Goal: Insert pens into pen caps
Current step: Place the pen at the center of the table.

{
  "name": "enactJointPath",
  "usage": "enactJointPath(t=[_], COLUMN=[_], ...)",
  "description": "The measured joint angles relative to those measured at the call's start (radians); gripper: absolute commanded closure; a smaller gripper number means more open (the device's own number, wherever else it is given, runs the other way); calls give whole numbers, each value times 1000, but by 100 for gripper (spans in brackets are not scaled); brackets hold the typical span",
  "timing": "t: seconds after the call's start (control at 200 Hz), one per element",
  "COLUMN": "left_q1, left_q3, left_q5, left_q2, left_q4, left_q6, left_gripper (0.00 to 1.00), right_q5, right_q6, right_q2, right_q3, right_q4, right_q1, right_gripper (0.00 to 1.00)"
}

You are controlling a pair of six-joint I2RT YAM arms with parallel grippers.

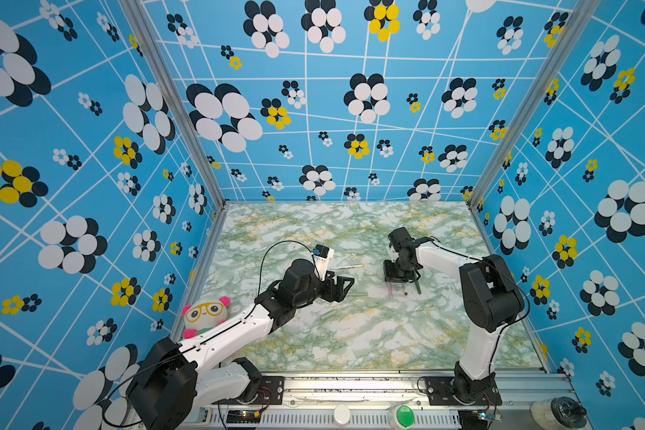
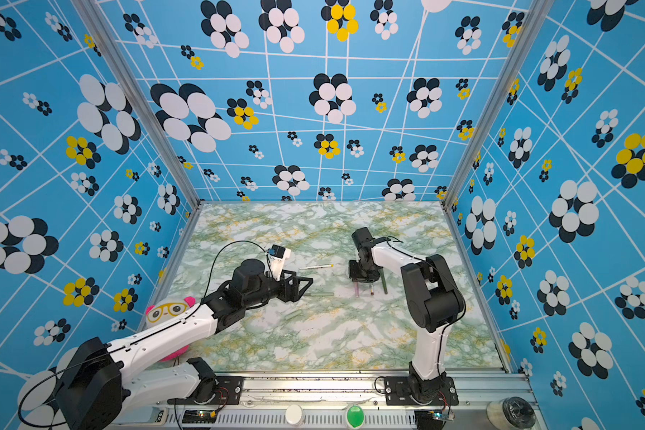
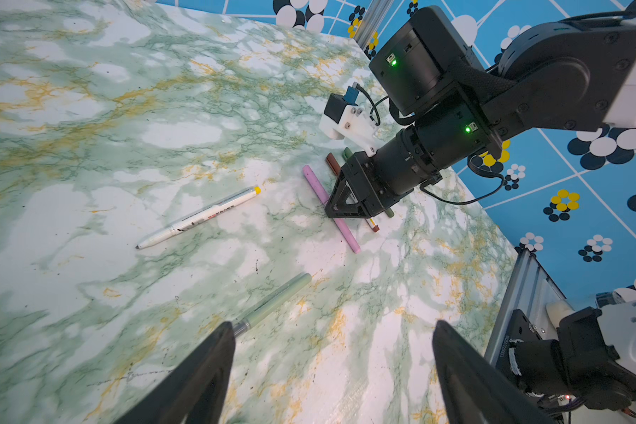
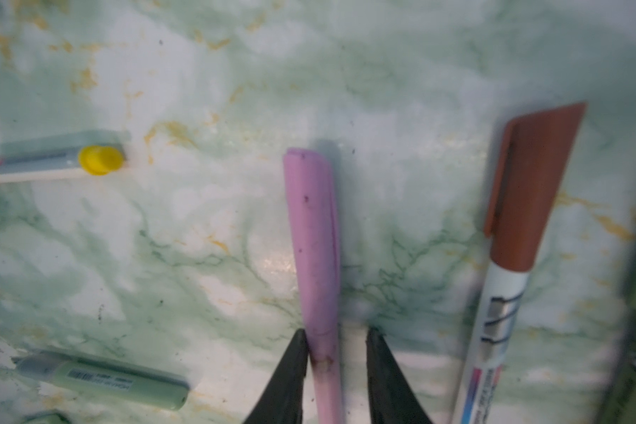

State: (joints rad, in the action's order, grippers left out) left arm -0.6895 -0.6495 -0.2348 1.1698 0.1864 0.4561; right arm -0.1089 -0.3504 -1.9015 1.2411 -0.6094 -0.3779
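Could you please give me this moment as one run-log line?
left gripper: open, near pale green pen | right gripper: open, astride capped pink pen on table | yellow-ended pen: uncapped

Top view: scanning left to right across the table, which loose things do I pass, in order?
Plush toy → pale green cap → yellow-ended white pen → pale green pen → pink pen → brown-ended pen → dark green pen.

Laid on green-veined marble tabletop [image 1: 350, 335]: yellow-ended white pen [image 1: 347, 266], pale green pen [image 3: 272, 301], pink pen [image 4: 313, 238], brown-capped white pen [image 4: 509, 271], dark green pen [image 1: 418, 287].
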Motion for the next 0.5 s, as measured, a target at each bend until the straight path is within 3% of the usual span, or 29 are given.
enactJointPath(t=[0.5], left_q1=[0], left_q3=[-5], left_q5=[12], left_q2=[-4], left_q4=[0], left_q6=[0], left_gripper=[13], right_q5=[-24], right_q6=[0], right_q2=[119], right_q3=[46], right_q4=[-1], right_q1=[0], right_gripper=[57])
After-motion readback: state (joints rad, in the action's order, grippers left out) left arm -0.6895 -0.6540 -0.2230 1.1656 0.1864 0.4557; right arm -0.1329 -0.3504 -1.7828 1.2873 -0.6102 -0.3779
